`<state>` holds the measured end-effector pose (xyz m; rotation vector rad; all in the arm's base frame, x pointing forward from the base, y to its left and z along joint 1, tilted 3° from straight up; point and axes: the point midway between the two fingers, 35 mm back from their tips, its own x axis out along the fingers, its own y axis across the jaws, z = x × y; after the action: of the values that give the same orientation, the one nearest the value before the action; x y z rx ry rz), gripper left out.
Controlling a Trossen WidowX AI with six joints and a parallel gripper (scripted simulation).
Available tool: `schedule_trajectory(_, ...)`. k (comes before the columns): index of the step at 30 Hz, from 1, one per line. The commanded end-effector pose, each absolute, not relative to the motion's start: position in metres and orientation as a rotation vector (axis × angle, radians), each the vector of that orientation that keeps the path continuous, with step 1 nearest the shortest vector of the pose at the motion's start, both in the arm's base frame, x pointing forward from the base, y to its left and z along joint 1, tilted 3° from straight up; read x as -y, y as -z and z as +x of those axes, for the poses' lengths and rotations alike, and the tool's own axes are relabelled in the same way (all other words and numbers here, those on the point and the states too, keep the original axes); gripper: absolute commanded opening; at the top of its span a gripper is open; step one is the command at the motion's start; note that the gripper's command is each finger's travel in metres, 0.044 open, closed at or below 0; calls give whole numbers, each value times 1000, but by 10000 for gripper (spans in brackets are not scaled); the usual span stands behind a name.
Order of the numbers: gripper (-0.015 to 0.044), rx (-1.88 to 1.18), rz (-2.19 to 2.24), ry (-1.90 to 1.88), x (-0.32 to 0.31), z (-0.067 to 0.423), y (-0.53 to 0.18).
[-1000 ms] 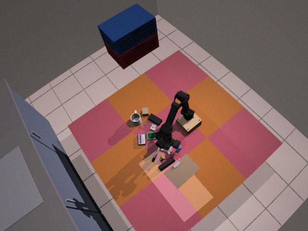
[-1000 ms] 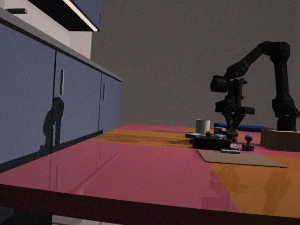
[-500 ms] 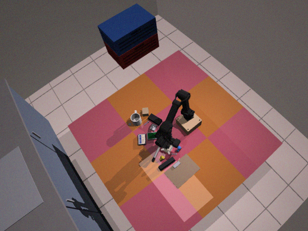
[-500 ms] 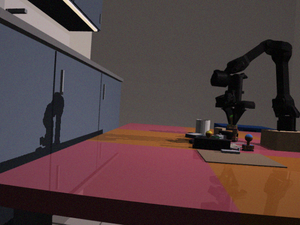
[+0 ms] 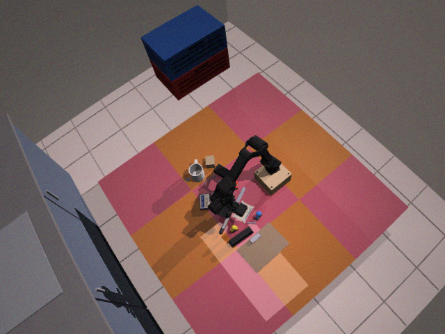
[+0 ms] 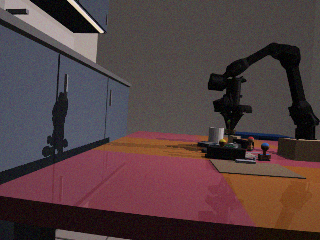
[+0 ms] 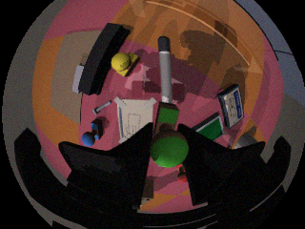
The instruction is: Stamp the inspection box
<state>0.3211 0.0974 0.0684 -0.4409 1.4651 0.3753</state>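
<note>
My gripper (image 7: 166,128) (image 6: 229,126) (image 5: 224,205) is shut on the PASS stamp, whose green knob (image 7: 170,151) (image 6: 229,121) sits between the fingers. It holds the stamp upright, clear above the bench. The white card (image 7: 135,117) (image 5: 246,212) lies just left of the stamp in the wrist view. The green ink pad (image 7: 209,128) lies just to its right. In the top view the arm hides the pad and the stamp.
Yellow (image 7: 121,61) (image 5: 233,227) (image 6: 222,141), blue (image 7: 90,139) (image 5: 258,214) (image 6: 265,146) and red (image 6: 250,140) knobbed stamps stand nearby. A black bar (image 5: 240,236) (image 7: 102,57), a marker (image 7: 166,71), a blue device (image 7: 231,103), a mug (image 5: 196,171) and a cardboard sheet (image 5: 263,245) lie around.
</note>
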Motion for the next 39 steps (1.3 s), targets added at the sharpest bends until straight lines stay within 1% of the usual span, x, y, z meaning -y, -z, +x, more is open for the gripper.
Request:
schedule_trajectory(1,0,-1471,-443,-376,-90,335,-68)
schedule_trajectory(10,0,-1468,-444,-373,-68,371,-68)
schedule_trajectory(39,0,-1468,-445,-373,-66,376,-25)
